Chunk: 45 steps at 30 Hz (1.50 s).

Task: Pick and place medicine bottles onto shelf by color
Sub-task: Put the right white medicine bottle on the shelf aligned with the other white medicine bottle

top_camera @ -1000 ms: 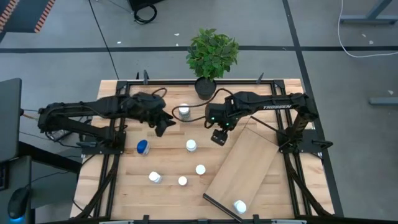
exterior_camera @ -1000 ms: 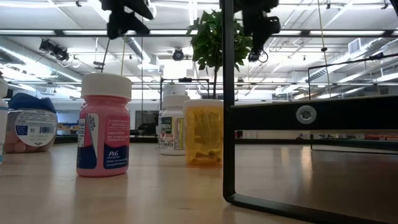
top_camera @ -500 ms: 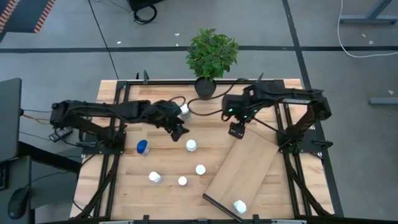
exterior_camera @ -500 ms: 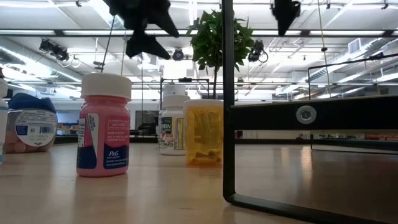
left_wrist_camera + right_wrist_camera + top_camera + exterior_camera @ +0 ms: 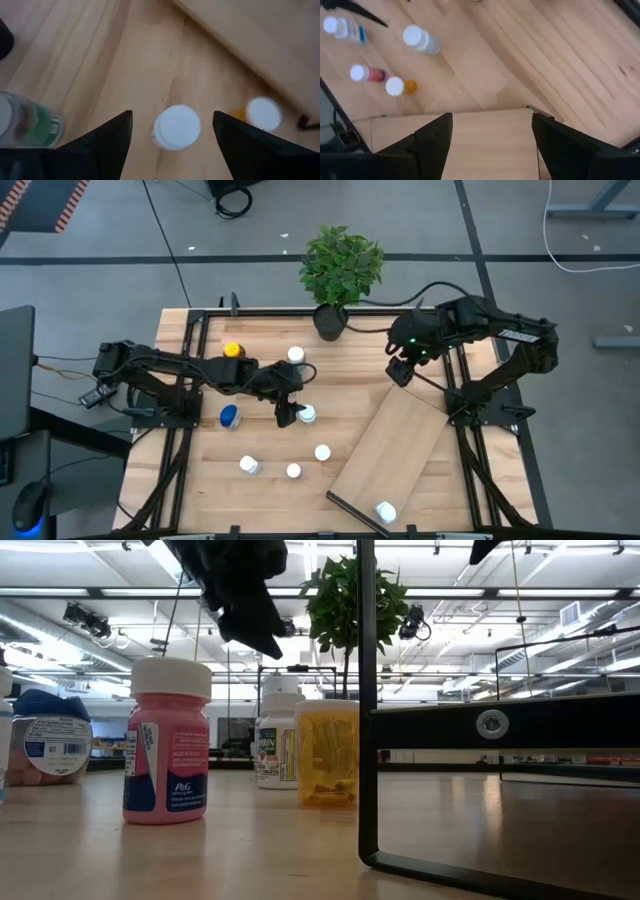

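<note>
White-capped bottle (image 5: 307, 414) mid-desk now sits just ahead of the left tool (image 5: 287, 416), which swung over from the back w/ fingers spread, nothing held. Right tool (image 5: 400, 372), also spread & empty, has pulled up and right, over the shelf's back corner. Pick looks imminent.

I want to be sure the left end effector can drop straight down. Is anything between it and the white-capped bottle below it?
Nothing visible does. The left end effector is open and hangs over the white-capped bottle, whose cap shows clear between the fingers. The nearest neighbours, a green-labelled bottle and an orange bottle, stand off to either side.
</note>
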### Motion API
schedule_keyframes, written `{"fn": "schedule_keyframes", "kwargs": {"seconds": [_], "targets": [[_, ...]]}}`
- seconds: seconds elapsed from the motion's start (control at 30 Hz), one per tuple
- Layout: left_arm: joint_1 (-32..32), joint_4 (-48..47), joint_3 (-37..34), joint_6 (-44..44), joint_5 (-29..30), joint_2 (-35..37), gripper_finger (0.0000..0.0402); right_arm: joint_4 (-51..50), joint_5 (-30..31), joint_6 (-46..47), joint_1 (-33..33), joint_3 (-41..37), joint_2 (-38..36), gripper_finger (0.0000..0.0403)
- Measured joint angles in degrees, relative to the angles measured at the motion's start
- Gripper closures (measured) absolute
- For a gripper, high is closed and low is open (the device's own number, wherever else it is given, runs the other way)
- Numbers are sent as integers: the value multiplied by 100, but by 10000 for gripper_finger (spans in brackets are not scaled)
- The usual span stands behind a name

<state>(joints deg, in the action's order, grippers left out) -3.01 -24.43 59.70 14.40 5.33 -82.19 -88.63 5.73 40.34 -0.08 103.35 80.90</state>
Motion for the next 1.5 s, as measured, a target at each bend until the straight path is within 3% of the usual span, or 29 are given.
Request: {"fn": "schedule_keyframes", "kwargs": {"seconds": [0.4, 0.5, 0.7, 0.93, 1.5], "targets": [[72, -314, 0, 100, -74, -190, 117, 5, 246, 490, 104, 0, -72, 122], [173, -443, -13, 109, -419, -216, 117, -1, 283, 719, 155, 0, -72, 122], [136, -248, -2, -58, -560, -223, 117, 56, 517, 1203, 592, 0, -70, 122], [-55, 48, -1, -1079, -567, -393, 117, 54, 839, 1927, 1029, 0, -70, 122], [-47, 374, -2, -1363, -559, -1177, 117, 64, 1349, 3482, 2034, 0, -68, 122]]}}
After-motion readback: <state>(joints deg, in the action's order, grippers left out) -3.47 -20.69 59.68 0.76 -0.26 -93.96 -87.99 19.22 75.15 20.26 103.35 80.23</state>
